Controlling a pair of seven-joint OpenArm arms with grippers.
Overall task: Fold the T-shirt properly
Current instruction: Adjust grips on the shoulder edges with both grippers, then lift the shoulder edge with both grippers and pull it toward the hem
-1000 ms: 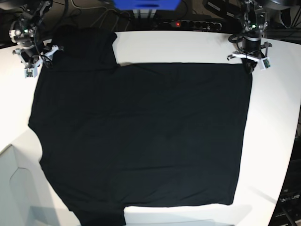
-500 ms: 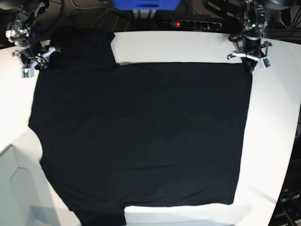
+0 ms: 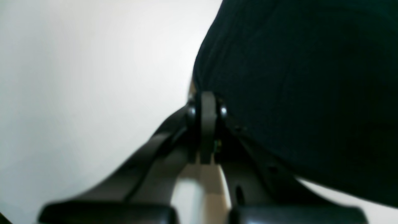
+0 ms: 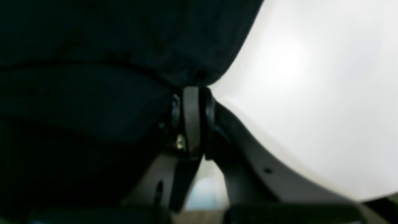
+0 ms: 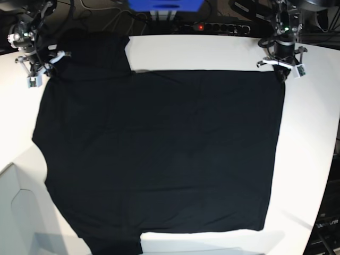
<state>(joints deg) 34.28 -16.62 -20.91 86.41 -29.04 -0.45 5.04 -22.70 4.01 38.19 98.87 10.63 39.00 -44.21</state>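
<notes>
The black T-shirt [image 5: 159, 154] lies spread flat on the white table [image 5: 313, 133], with one sleeve at the far left and one at the front left. No print or tag shows. My left gripper [image 5: 280, 76] is at the shirt's far right corner. In the left wrist view it [image 3: 205, 99] is shut on the edge of the cloth [image 3: 295, 77]. My right gripper [image 5: 49, 69] is at the far left, by the sleeve. In the right wrist view it [image 4: 192, 87] is shut on a bunched bit of cloth [image 4: 93, 46].
A power strip [image 5: 218, 26], cables and a blue object [image 5: 164, 5] lie behind the table's far edge. The table's edge cuts in at the front left [image 5: 13, 175]. Bare white table shows to the right of the shirt.
My right gripper was open and has just closed on the cloth; the far-left sleeve lies where it was. My left gripper has not moved.
</notes>
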